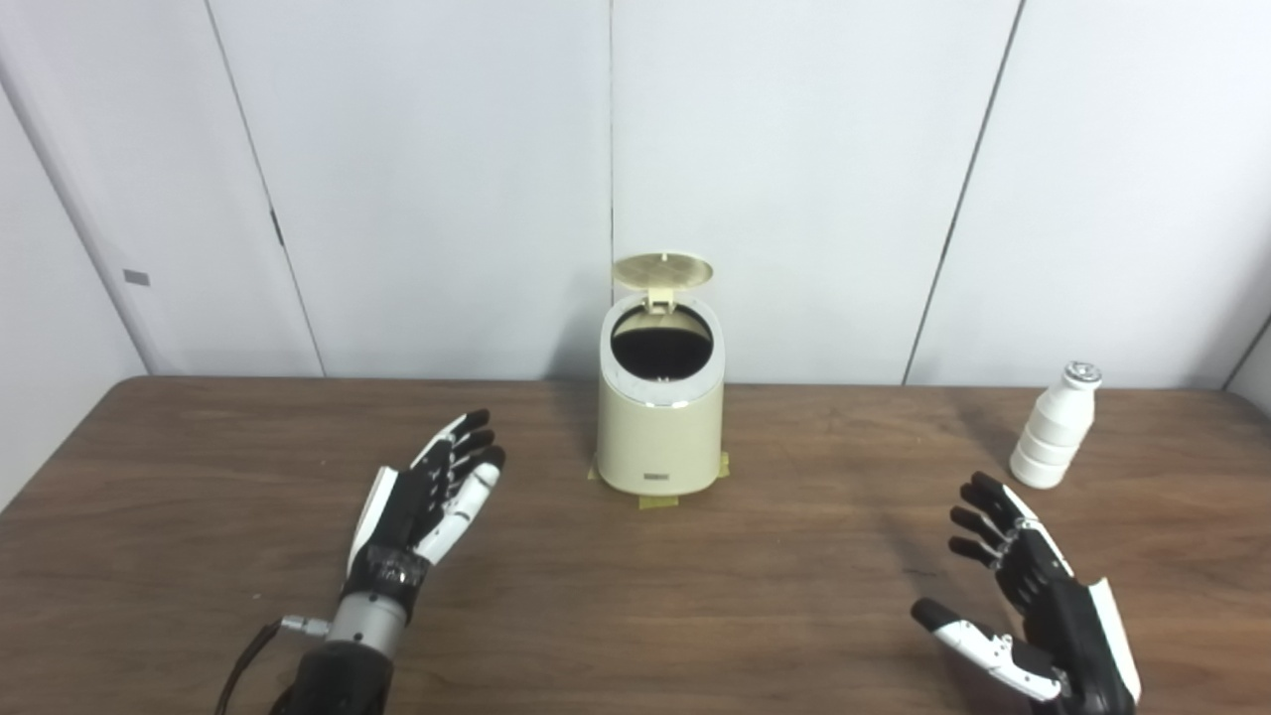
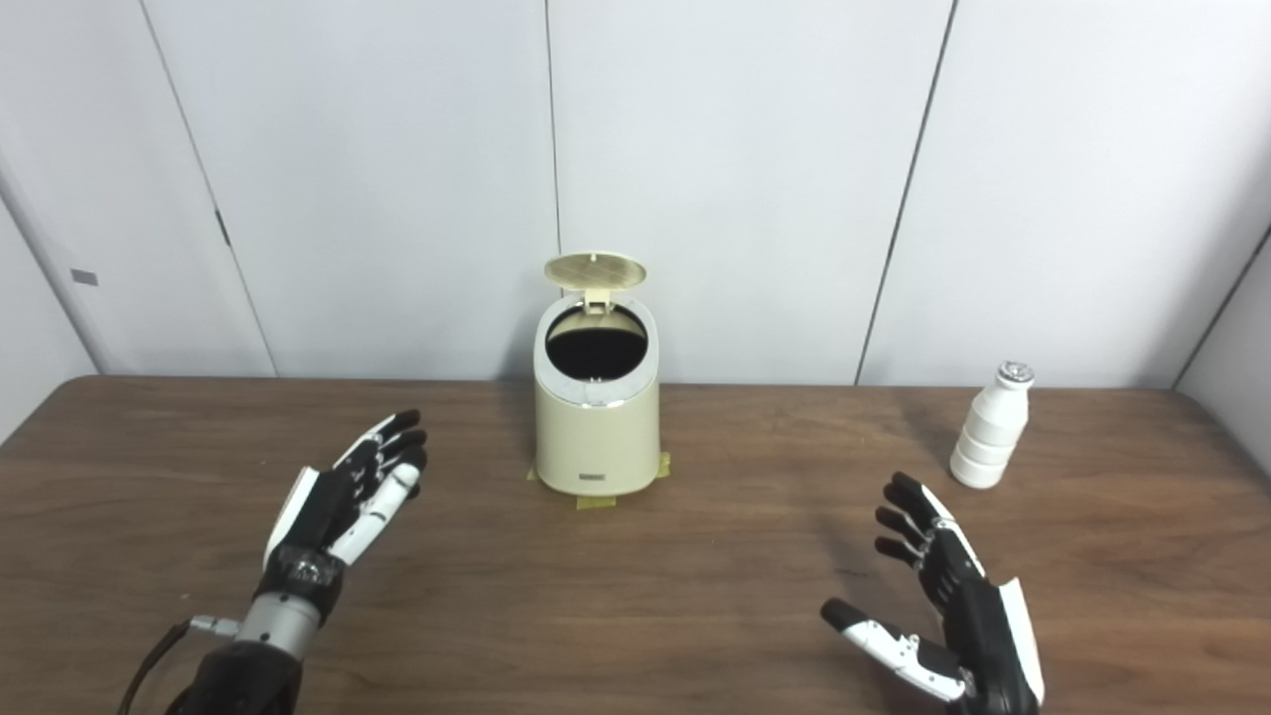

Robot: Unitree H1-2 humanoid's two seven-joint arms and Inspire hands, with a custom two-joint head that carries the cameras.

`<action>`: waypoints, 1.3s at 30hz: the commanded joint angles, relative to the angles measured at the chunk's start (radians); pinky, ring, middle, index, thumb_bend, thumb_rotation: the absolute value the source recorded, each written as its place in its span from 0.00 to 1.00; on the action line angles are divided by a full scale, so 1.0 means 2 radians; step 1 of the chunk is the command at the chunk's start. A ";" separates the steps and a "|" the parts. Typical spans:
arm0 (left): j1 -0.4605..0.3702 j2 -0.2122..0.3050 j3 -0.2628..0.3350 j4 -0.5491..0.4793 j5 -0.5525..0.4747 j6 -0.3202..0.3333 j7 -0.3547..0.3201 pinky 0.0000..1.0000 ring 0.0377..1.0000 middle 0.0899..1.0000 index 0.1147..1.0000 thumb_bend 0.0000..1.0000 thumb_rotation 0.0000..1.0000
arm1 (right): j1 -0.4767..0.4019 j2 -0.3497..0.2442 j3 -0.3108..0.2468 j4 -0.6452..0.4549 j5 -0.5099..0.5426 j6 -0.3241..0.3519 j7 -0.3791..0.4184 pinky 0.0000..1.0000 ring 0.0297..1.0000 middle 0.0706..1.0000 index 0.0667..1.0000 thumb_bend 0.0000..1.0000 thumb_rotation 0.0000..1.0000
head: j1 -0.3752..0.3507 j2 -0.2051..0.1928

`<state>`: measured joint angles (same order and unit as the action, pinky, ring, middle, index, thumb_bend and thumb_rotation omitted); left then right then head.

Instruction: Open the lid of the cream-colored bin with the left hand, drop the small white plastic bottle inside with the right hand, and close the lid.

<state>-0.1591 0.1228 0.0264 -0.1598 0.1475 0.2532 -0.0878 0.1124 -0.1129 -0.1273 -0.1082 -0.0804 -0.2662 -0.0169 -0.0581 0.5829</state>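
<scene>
While the lid [image 1: 662, 269] stands tipped up behind the dark mouth of the cream-colored bin [image 1: 660, 417], the bottle [image 1: 1055, 429] waits upright and untouched.
Biggest first: the bin sits ahead of and between both hands, closer to the left hand [image 1: 429, 497], looks like stiff plastic, and yellow tape [image 1: 657, 500] at its foot suggests it won't slide. Its thin hinged lid likely needs only a light push down. Just ahead of the right hand [image 1: 1023, 586] and slightly outward, the small white ribbed bottle with a silvery cap looks light, smooth, easy to topple; wrapping the ribbed middle seems safest. Both hands hover with fingers spread, holding nothing.
</scene>
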 commanded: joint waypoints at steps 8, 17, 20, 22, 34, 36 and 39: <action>-0.001 0.009 0.015 -0.029 -0.045 0.013 -0.005 0.85 0.86 0.88 0.93 0.41 0.75 | 0.010 -0.034 -0.041 0.018 -0.050 0.014 -0.038 0.78 0.81 0.84 0.83 0.78 0.17 | -0.059 0.005; -0.001 0.028 0.030 -0.021 -0.070 0.007 -0.013 0.87 0.87 0.89 0.94 0.39 0.69 | -0.009 -0.018 -0.064 -0.036 -0.109 0.115 -0.088 0.70 0.75 0.77 0.76 0.85 0.21 | -0.133 0.002; 0.000 0.034 0.033 -0.017 -0.078 0.005 -0.017 0.87 0.87 0.90 0.94 0.38 0.68 | -0.015 -0.018 -0.067 -0.029 -0.119 0.118 -0.103 0.67 0.73 0.77 0.77 0.86 0.21 | -0.153 0.002; 0.000 0.038 0.036 -0.015 -0.085 0.006 -0.020 0.87 0.88 0.90 0.95 0.37 0.66 | -0.021 -0.018 -0.070 -0.024 -0.123 0.122 -0.112 0.67 0.75 0.77 0.77 0.87 0.21 | -0.166 0.001; 0.002 0.058 0.038 -0.030 -0.094 0.036 -0.025 0.92 0.90 0.91 0.96 0.34 0.65 | -0.080 -0.054 -0.076 0.022 -0.149 0.154 -0.135 0.75 0.79 0.82 0.80 0.87 0.21 | -0.204 0.001; 0.003 0.060 0.037 -0.033 -0.092 0.038 -0.025 0.89 0.88 0.90 0.95 0.33 0.62 | -0.094 -0.062 -0.076 0.030 -0.152 0.162 -0.137 0.73 0.80 0.82 0.80 0.88 0.23 | -0.207 0.001; 0.005 0.068 0.030 -0.038 -0.079 0.038 -0.026 0.90 0.89 0.90 0.95 0.32 0.65 | -0.112 -0.077 -0.072 0.046 -0.158 0.165 -0.141 0.70 0.78 0.81 0.80 0.91 0.23 | -0.205 0.000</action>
<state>-0.1256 0.2368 0.0892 -0.1950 -0.0240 0.3400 -0.1380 -0.0696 -0.2335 -0.2684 -0.0009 -0.3786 0.0695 -0.2743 -0.4679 0.5829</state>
